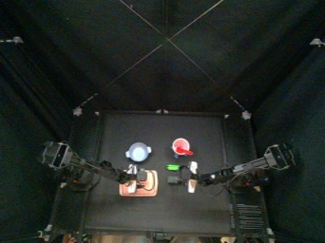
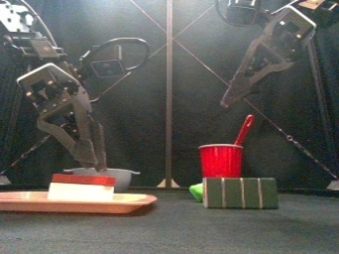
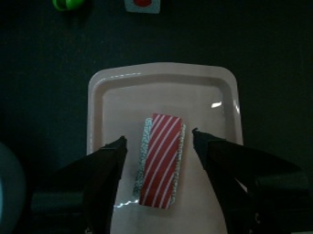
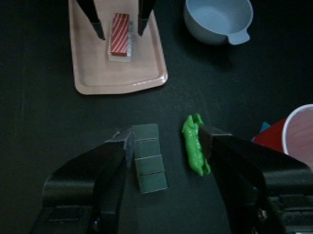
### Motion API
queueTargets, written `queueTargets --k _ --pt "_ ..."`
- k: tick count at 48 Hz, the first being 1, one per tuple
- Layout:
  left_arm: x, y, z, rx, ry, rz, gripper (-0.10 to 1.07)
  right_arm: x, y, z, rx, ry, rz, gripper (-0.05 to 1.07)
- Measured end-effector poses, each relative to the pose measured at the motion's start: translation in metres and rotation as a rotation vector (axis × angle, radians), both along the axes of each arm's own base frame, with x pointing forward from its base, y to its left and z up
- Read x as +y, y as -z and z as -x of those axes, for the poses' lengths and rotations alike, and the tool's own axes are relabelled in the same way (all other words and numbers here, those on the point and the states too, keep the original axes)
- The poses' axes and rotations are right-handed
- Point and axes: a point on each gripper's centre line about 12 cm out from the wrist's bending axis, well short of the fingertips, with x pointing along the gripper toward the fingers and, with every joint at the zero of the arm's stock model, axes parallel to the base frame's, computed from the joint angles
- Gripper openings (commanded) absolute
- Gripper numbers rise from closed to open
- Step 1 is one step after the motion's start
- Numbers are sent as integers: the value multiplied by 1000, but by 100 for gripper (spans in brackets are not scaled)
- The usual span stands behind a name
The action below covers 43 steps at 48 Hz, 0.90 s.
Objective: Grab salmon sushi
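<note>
The salmon sushi (image 3: 163,170) has a red-and-white striped top over a white base. It lies on a pink tray (image 3: 110,101) at the table's front left and also shows in the front view (image 2: 82,186). My left gripper (image 3: 159,142) is open, one jaw on each side of the sushi, with a small gap on both sides. In the top view the left gripper (image 1: 133,175) is over the tray (image 1: 136,189). My right gripper (image 4: 166,137) is open and empty, held above a dark green block (image 4: 146,157).
A blue-grey bowl (image 1: 137,151) stands behind the tray. A red cup (image 2: 221,160) with a red spoon (image 2: 245,129) stands right of the middle. A small bright green piece (image 4: 196,144) lies beside the dark green block (image 2: 240,191).
</note>
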Motion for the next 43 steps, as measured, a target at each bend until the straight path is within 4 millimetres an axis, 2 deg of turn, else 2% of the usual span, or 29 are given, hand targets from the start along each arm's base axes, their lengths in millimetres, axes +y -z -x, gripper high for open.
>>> queueTargets --k 31,43 --pt "3 3 2 29 -18 -25 93 8 2 4 11 -16 7 91" --pt "1 14 7 61 -9 -22 93 8 3 5 16 -10 -1 91"
